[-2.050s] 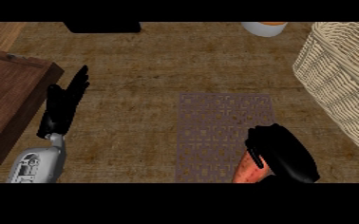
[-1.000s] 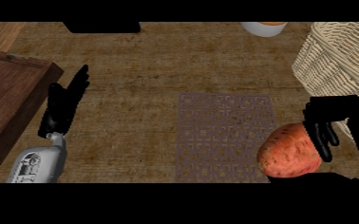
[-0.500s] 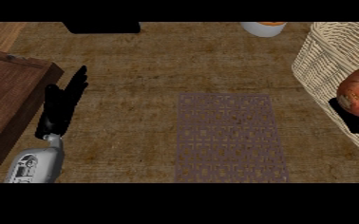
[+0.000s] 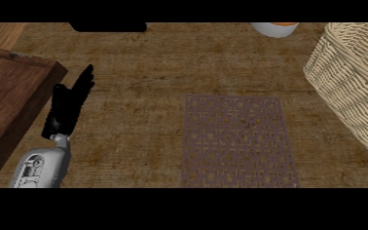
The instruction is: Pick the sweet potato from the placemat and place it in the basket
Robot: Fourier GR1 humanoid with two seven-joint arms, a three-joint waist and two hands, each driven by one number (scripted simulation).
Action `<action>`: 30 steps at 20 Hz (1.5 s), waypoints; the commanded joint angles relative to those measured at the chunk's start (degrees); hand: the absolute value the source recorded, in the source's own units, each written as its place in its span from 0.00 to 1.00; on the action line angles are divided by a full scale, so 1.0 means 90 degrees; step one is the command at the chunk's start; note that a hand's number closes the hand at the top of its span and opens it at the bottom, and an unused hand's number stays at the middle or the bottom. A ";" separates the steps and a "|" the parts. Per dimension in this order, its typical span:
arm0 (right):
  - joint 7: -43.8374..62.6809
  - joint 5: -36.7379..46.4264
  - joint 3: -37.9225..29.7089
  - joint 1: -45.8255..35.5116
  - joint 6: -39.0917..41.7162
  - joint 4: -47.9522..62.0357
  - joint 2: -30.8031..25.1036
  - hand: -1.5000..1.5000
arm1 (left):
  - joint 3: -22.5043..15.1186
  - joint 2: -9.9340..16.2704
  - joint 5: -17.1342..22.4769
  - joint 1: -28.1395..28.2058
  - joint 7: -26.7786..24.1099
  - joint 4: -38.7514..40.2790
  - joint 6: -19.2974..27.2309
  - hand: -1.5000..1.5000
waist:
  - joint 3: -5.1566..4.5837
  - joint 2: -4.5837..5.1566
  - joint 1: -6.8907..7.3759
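Beside woven basket (image 4: pixel 343 80), latticed placemat (image 4: pixel 237 141)

The brown wooden counter (image 4: pixel 165 68) lies open around the flat grey patterned placemat (image 4: pixel 237 141). A tall woven wicker basket (image 4: pixel 345 83) walls off the right side; a dark wooden box (image 4: pixel 22 97) and the resting left hand (image 4: pixel 68 107) block the left.

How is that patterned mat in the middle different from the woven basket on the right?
The placemat lies flat on the counter, while the basket stands up with a tall wall. The placemat is dull purple-brown with a fine lattice pattern; the basket is pale cream wicker. The placemat shows almost whole, the basket is cut off by the view's right edge. Both rest on the counter and look textured.
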 commanded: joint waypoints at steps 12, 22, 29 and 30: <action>-0.4215 0.1133 0.0163 0.0706 -0.1914 0.3841 -0.1440 1.00 | -0.0107 -0.0153 0.0042 0.0276 0.0033 -0.0270 -0.0106 0.50 | 0.0005 -0.0004 0.0078; -0.5040 0.1375 0.0508 0.1114 -0.2394 0.4996 -0.1072 1.00 | 0.0025 -0.0024 -0.0011 0.0024 0.0162 -0.0187 -0.0118 0.50 | 0.0004 -0.0022 0.0027; -0.5123 0.0912 0.0062 0.0668 -0.2244 0.6168 -0.1090 0.00 | 0.0242 0.0130 0.0037 -0.0037 -0.0041 0.0021 -0.0162 0.50 | 0.0003 -0.0020 0.0030; -0.5467 0.0992 0.0065 0.0693 -0.2653 0.6478 -0.0964 0.00 | 0.0332 0.0233 0.0266 0.0128 -0.0233 0.0079 -0.0452 0.50 | 0.0005 -0.0008 0.0065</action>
